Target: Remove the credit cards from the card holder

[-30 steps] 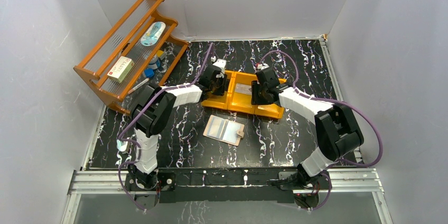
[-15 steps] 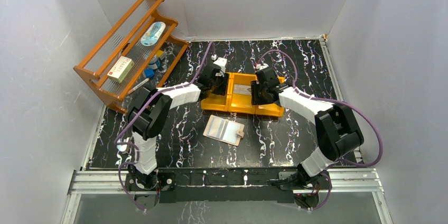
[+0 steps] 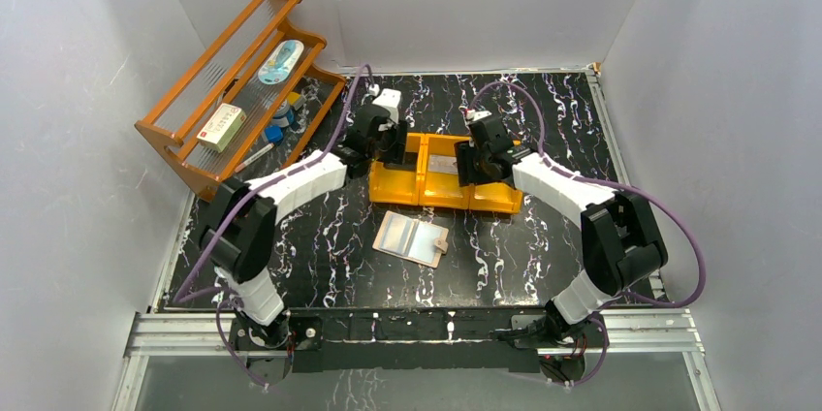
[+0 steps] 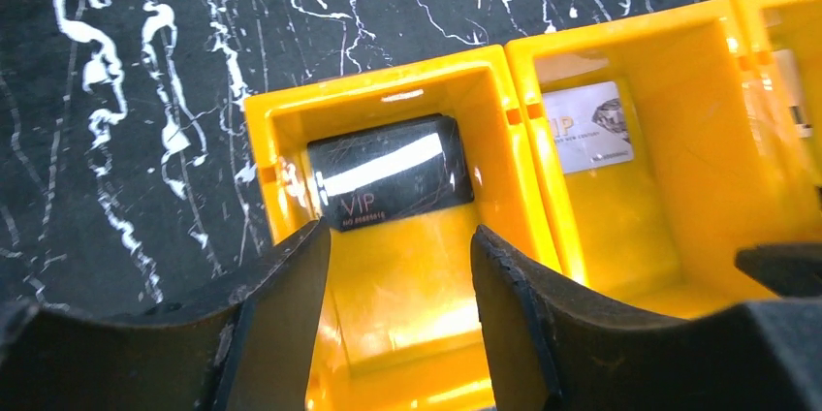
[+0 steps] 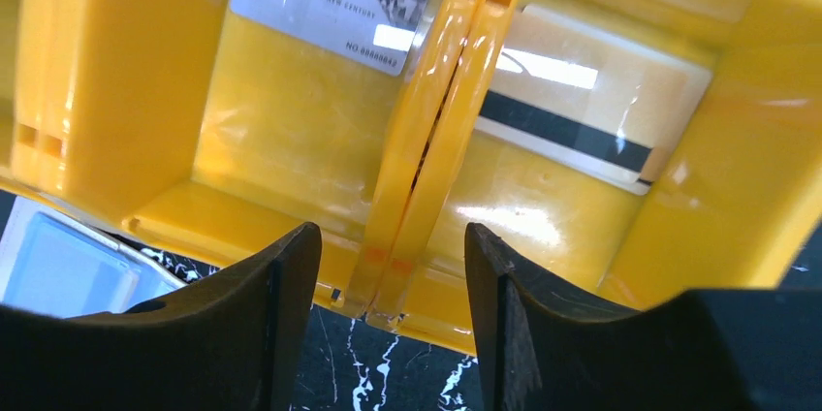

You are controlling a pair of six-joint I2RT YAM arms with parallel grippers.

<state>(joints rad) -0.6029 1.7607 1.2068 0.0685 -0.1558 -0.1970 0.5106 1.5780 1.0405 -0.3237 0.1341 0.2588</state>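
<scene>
- While judging the step, note the left pincer [image 4: 397, 246] released, jaws apart and empty, above the left compartment of the orange-yellow three-compartment plastic tray [image 4: 378, 91]. Note the right pincer [image 5: 388, 237] likewise released and empty, straddling the divider between the middle and right compartments.
- Find the task's thing, the small flat beige-tan folding card holder [image 3: 412, 238], lying open on the black white-veined marble-pattern surface [image 3: 320, 266]. Lies just in front of the tray, apart from both pincers, silvery-blue sleeve panels up.
- Count three cards in the tray, one per compartment: glossy black VIP card [image 4: 391, 171] left, silver VIP card [image 5: 334, 6] middle, beige card with a black stripe [image 5: 582, 110] right.
- Judge the emptying near its end or done. Cannot tell from above about any card left in the sleeves, so look into them before ending.
- To do the step well, lift each pincer straight up, clear of the tray walls, before swinging away. Avoid dragging a finger over rim or divider, likely to shove the light tray.
- For any leftover card, pin the holder by its tan edge with one pincer and slide the card out along the sleeve with the other, low and flat.
- For room, use the open surface in front of and on both sides of the holder. Mind the orange wooden rack [image 3: 233, 91] at the far left, near the left arm's elbow, and the white walls close on three sides.
</scene>
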